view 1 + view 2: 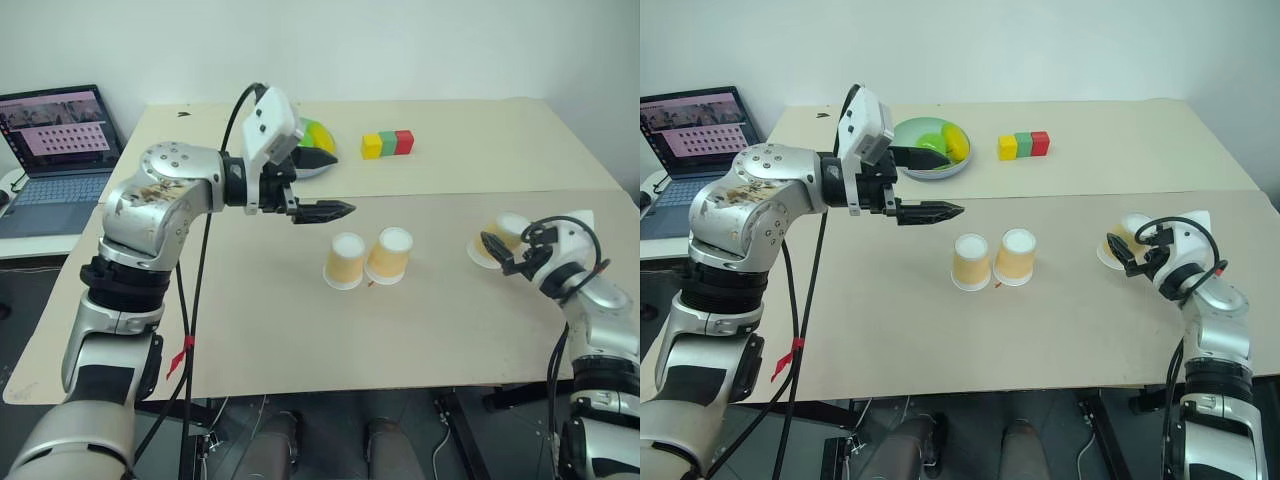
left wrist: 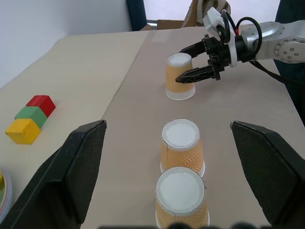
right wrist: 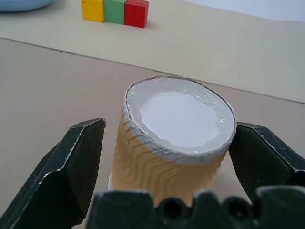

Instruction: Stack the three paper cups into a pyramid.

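Table (image 1: 300, 330) mid: 2 cups (image 1: 368, 258), free margin round.

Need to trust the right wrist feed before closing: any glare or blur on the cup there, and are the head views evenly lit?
Right wrist view: the third cup sits sharp between the open fingers, soft sheen on its white base, blocks slightly soft. Left eye view: even light, faint shadows under the two middle cups, no glare on the table.

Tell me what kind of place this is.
Probably a robotics lab or test room: a plain table against a bare white wall, an open laptop on a side desk, and practice props such as paper cups and coloured blocks.
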You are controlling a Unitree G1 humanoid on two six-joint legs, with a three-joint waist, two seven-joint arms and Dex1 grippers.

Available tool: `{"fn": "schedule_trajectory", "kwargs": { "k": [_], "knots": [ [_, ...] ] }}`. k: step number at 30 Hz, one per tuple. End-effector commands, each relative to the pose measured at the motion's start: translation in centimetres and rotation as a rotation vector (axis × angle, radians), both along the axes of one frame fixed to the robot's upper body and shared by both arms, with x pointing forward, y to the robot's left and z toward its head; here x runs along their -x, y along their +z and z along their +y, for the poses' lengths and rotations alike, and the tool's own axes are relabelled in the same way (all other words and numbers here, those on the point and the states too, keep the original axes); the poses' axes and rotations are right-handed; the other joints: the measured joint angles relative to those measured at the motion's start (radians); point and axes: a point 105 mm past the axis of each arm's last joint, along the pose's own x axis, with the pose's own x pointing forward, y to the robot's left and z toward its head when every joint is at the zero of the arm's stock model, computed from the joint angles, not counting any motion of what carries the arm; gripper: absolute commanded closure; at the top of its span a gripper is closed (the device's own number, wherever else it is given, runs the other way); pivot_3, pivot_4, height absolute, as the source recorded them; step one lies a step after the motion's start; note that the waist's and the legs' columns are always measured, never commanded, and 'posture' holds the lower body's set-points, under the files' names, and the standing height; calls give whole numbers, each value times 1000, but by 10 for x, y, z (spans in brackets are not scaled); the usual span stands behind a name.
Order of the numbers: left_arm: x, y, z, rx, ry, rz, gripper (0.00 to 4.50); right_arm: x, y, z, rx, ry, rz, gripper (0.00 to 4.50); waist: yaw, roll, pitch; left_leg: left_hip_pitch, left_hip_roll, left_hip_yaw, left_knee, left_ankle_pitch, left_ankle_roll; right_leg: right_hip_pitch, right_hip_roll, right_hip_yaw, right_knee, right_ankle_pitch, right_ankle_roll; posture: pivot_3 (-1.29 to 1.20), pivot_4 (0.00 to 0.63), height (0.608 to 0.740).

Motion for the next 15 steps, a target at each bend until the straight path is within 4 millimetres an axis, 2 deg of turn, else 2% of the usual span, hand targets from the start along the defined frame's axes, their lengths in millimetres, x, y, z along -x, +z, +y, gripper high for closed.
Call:
{"fn": "schedule_trajectory", "kwargs": {
  "k": [1,2,3,5,7,15],
  "knots": [
    [5,13,1,21,5,-60,59,-9,25,0,32,4,-83,0,-1,0,0,0,0,0,0,0,0,0,0,0,0,0,0,0,150,740],
    [5,13,1,21,6,-60,59,-9,26,-1,28,2,-87,0,-2,0,0,0,0,0,0,0,0,0,0,0,0,0,0,0,150,740],
    [6,13,1,22,8,-60,0,-10,26,-1,27,0,-90,512,-3,0,0,0,0,0,0,0,0,0,0,0,0,0,0,0,150,740],
    [6,13,1,25,13,-58,0,-10,27,-3,37,-5,-95,998,-6,0,0,0,0,0,-1,0,0,0,0,0,0,0,0,0,150,740],
    [7,11,2,22,15,-54,0,-9,30,-3,62,-9,-100,1700,-7,0,0,0,0,0,-1,0,0,0,0,0,0,0,0,0,150,740],
    [9,6,18,-18,34,-17,0,1,73,8,159,41,-157,1767,-18,1,0,0,0,0,-1,0,0,-1,0,0,0,0,0,0,150,740]
  ]
}}
